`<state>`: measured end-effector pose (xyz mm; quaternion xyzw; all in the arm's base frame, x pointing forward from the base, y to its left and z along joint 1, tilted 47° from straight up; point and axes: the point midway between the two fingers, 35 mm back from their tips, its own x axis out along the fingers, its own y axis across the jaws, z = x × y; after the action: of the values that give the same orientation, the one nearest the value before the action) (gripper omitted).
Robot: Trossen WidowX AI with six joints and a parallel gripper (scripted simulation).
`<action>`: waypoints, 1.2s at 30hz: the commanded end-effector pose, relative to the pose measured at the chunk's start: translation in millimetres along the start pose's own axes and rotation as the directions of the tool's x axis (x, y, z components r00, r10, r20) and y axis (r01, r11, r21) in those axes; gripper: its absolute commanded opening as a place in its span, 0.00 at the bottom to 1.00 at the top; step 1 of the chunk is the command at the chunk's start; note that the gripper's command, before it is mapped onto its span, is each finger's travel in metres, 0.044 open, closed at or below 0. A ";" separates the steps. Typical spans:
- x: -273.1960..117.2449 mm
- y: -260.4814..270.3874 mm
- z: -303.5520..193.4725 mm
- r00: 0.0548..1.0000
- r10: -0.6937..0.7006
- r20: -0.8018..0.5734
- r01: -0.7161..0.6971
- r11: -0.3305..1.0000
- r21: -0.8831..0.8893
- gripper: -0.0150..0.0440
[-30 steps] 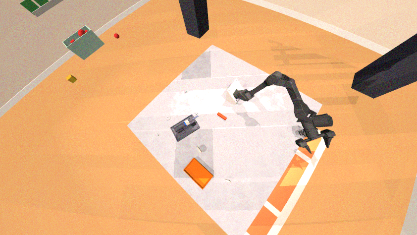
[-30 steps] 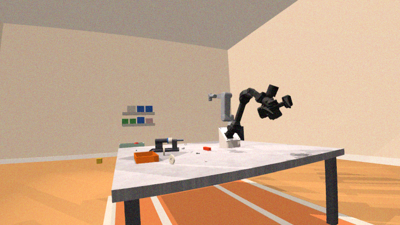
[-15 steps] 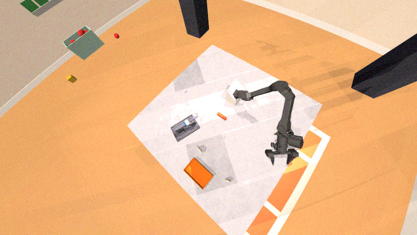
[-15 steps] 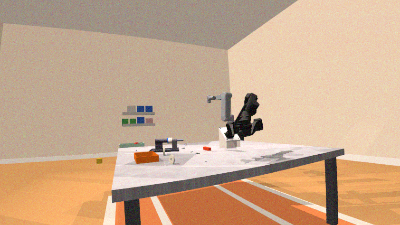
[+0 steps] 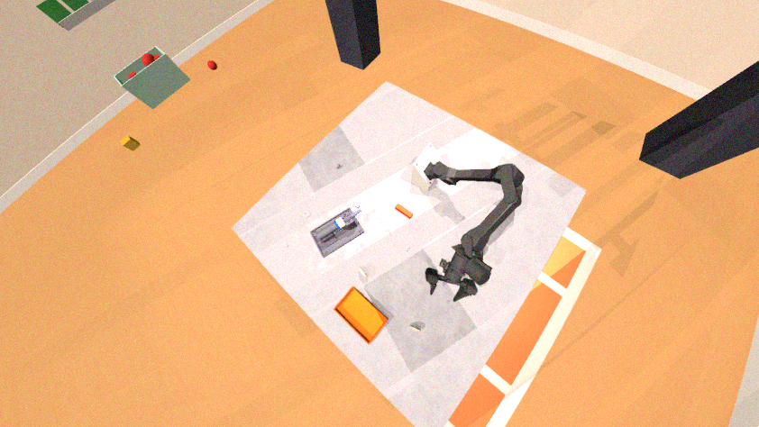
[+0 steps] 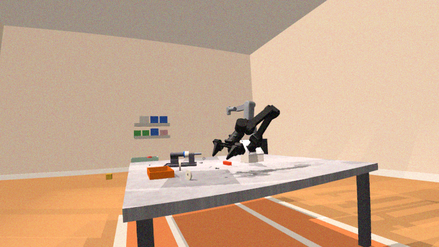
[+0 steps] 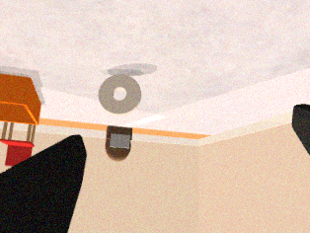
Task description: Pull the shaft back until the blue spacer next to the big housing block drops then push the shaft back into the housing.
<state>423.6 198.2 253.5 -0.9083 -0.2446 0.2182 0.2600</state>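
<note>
The fixture stands on the table with its big dark housing block [image 6: 174, 159] at one end. A blue spacer [image 5: 337, 224] [image 6: 184, 154] sits on the shaft beside that block, with a white spacer [image 5: 341, 222] [image 6: 186, 154] against it. The shaft's blue-grey end [image 5: 355, 213] [image 6: 198, 153] sticks out past the smaller support [image 6: 191, 159]. My gripper [image 5: 444, 295] [image 6: 220, 157] [image 7: 188, 129] is open and empty above the table, well away from the shaft. The wrist view does not show the fixture. Whether more spacers are on the shaft is too small to tell.
An orange tray [image 5: 361, 315] [image 6: 160, 174] [image 7: 17, 94] stands near the fixture. A pale ring [image 5: 416, 327] [image 6: 188, 175] [image 7: 106, 96] stands on edge, and another thin pale disc [image 5: 363, 273] [image 6: 180, 166] stands nearby. A red-orange block [image 5: 403, 210] [image 6: 227, 162] lies between fixture and arm base.
</note>
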 end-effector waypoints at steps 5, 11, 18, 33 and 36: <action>0.6 138.2 26.6 0.980 0.177 0.090 -0.181 0.982 0.046 1.00; -23.6 231.9 54.8 0.949 0.274 0.155 -0.293 0.950 0.112 1.00; -74.8 326.0 102.3 0.910 0.348 0.227 -0.397 0.889 0.228 1.00; -174.9 408.6 200.4 0.884 0.376 0.279 -0.467 0.739 0.485 1.00; -174.9 408.6 200.4 0.884 0.376 0.279 -0.467 0.739 0.485 1.00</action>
<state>319.5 -131.4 -88.7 -0.8091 0.0223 0.4051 0.4252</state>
